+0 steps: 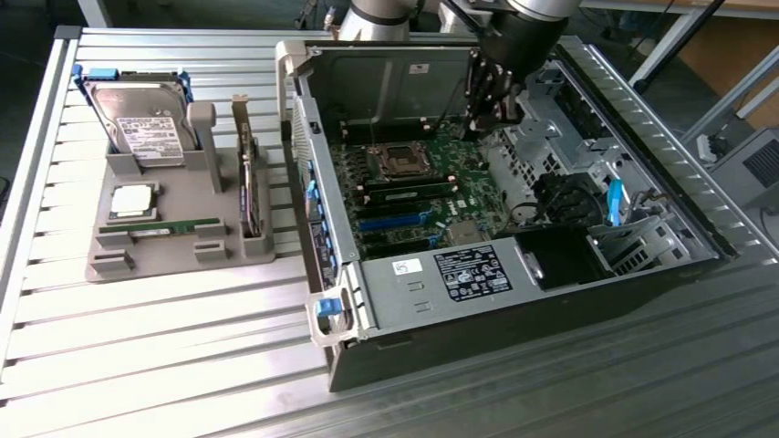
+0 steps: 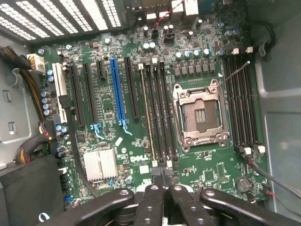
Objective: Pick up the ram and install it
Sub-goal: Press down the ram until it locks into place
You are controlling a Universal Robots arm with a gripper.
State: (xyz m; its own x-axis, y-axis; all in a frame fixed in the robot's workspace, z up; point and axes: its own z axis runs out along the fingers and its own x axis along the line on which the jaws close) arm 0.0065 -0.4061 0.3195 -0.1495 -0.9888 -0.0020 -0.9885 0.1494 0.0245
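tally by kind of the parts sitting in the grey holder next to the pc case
hard drive: 1
cpu: 1
ram stick: 1
expansion card: 1
total: 4

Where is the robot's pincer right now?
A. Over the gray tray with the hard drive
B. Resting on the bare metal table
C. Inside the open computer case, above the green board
C. The pincer hangs inside the open computer case, over the green board, away from the gray tray.
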